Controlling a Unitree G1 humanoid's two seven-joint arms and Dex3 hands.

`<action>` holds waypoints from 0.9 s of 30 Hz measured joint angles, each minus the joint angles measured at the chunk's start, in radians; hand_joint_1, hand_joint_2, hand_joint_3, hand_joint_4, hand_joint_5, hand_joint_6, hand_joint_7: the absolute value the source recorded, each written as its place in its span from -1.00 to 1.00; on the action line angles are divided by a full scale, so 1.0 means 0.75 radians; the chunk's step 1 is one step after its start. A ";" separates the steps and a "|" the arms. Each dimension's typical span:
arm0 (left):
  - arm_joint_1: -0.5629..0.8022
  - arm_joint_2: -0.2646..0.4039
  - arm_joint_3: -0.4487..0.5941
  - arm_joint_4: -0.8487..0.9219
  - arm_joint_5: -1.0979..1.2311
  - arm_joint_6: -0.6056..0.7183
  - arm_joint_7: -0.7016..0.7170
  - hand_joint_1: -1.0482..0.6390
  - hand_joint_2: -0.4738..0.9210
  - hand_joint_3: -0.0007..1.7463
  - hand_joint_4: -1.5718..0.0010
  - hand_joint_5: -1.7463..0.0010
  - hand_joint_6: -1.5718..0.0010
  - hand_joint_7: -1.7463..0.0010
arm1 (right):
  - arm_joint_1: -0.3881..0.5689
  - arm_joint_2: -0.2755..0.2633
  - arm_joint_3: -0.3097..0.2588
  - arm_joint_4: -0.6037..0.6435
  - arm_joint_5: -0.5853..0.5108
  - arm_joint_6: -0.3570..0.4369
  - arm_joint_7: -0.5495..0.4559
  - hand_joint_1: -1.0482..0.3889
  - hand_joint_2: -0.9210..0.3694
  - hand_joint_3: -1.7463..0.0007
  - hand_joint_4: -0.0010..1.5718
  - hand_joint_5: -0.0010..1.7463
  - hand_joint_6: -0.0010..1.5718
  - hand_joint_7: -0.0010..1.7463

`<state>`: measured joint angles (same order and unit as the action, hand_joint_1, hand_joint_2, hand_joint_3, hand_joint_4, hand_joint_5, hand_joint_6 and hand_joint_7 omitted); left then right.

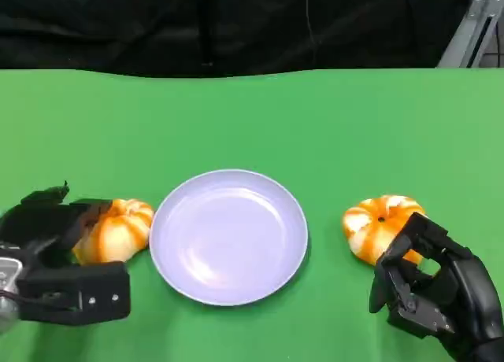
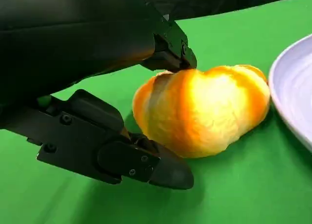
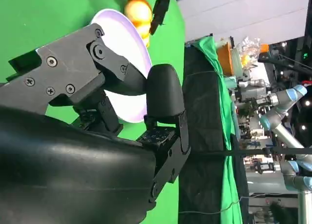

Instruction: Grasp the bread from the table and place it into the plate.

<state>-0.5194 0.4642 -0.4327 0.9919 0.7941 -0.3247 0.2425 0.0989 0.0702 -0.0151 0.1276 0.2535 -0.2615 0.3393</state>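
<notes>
Two orange-and-white glazed bread rolls on green cloth surface, one each side of round pale lavender plastic plate point(image 1: 228, 236).

Left roll point(image 1: 118, 230) at plate's 9 o'clock, just beside rim, resting on surface. Left robot hand point(image 1: 55, 256) open around it: one finger over top, another low along near side, both near crust in left wrist view point(image 2: 200, 109). Bracketed top and bottom, likely so roll lifts without squashing or rolling out. Not yet lifted, judging by contact with cloth.

Right roll point(image 1: 382, 224) at plate's 3 o'clock, near plate but apart from it. Right robot hand point(image 1: 437, 291) sits at roll's 5 o'clock, fingers curled in, nothing held; fingertips close to roll's near edge, contact can't be confirmed. Probably parked clear while left side works.

Plate empty, centred between the two hands, so either one has short carry. Next step as judged: lift left roll, move toward 3 o'clock over rim, release.

Risk: low finger catching plate rim on the way in, given how close roll sits to it.

No brands, labels or readable writing on rolls, plate or hands. Background clutter in right wrist view too small to read.
</notes>
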 measured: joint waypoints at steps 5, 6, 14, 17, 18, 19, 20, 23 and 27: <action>-0.043 -0.043 -0.048 0.095 0.000 0.019 0.072 -0.70 1.00 -0.79 0.82 0.98 0.58 1.00 | 0.000 0.000 0.000 0.000 0.000 0.001 0.000 0.27 -0.53 -0.25 0.05 1.00 -0.24 1.00; -0.051 -0.050 -0.055 0.114 -0.001 0.020 0.084 -0.70 1.00 -0.79 0.82 0.98 0.59 1.00 | 0.000 0.000 0.000 0.000 0.000 0.001 0.001 0.27 -0.53 -0.25 0.05 1.00 -0.24 1.00; -0.078 -0.076 -0.087 0.193 -0.008 0.025 0.146 -0.60 1.00 -0.80 0.78 0.97 0.55 0.98 | 0.000 0.000 0.000 0.000 0.000 0.001 0.001 0.27 -0.51 -0.25 0.06 1.00 -0.23 1.00; -0.079 -0.083 -0.094 0.206 -0.013 0.021 0.184 -0.41 1.00 -0.83 0.63 0.92 0.46 0.96 | 0.000 0.000 0.000 -0.001 0.000 0.002 0.001 0.26 -0.51 -0.25 0.06 1.00 -0.23 1.00; -0.079 -0.085 -0.096 0.210 -0.013 0.018 0.199 -0.29 1.00 -0.80 0.47 0.90 0.38 0.95 | 0.000 0.000 0.000 -0.002 0.001 0.004 0.001 0.27 -0.51 -0.25 0.06 1.00 -0.23 1.00; -0.078 -0.087 -0.098 0.213 -0.013 0.015 0.215 -0.19 1.00 -0.77 0.33 0.91 0.29 0.95 | 0.001 0.000 0.000 -0.003 0.002 0.007 0.001 0.27 -0.51 -0.25 0.06 1.00 -0.23 1.00; -0.078 -0.089 -0.100 0.214 -0.013 0.013 0.231 -0.07 1.00 -0.77 0.14 0.91 0.15 0.94 | 0.001 0.000 0.000 -0.006 0.003 0.010 0.001 0.27 -0.51 -0.25 0.06 1.00 -0.23 1.00; -0.078 -0.102 -0.097 0.220 -0.022 0.005 0.273 0.06 1.00 -0.79 -0.29 0.88 -0.19 0.91 | 0.003 0.000 0.000 -0.020 0.003 0.017 0.001 0.27 -0.51 -0.26 0.06 1.00 -0.23 1.00; -0.077 -0.111 -0.085 0.226 -0.063 -0.007 0.295 0.11 1.00 -0.87 -0.51 0.88 -0.42 0.90 | 0.003 0.000 0.000 -0.023 0.003 0.017 0.001 0.27 -0.51 -0.26 0.06 1.00 -0.23 1.00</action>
<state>-0.5771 0.3807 -0.4966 1.1616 0.7465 -0.3300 0.4634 0.1011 0.0699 -0.0150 0.1107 0.2559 -0.2491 0.3400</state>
